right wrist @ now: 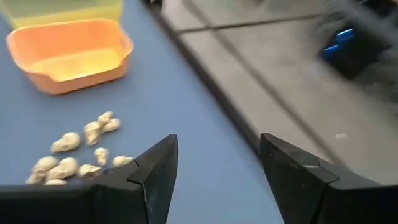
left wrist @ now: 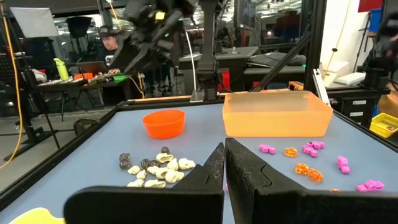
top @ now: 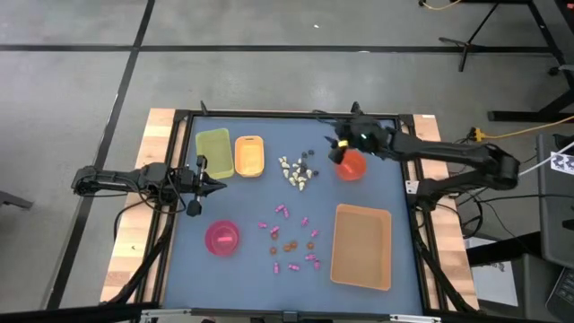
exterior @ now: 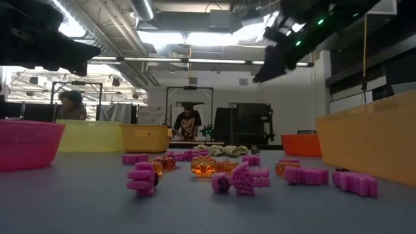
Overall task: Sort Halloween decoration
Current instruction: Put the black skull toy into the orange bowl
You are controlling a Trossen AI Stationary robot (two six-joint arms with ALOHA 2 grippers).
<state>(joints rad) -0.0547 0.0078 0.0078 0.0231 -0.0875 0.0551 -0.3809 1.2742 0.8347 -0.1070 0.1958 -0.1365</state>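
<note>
The Halloween decoration lies loose on the blue mat: cream-white trinkets (top: 295,172) with a few dark grey ones (top: 309,158) at mid-table, and magenta-pink (top: 282,212) and orange-brown ones (top: 289,244) nearer the front. My right gripper (top: 330,144) hangs open in the air at the far side, above the red bowl (top: 352,167) and just right of the cream pile (right wrist: 81,149); nothing is between its fingers (right wrist: 158,171). My left gripper (top: 211,187) waits shut and empty at the table's left edge, pointing level across the mat (left wrist: 224,155).
A green tray (top: 213,151) and an orange tray (top: 248,154) stand at the far left. At the near left is a pink bowl (top: 221,238), and a tan tray (top: 362,244) stands at the near right. A dark frame (top: 184,117) edges the mat. People sit beyond the table (exterior: 188,122).
</note>
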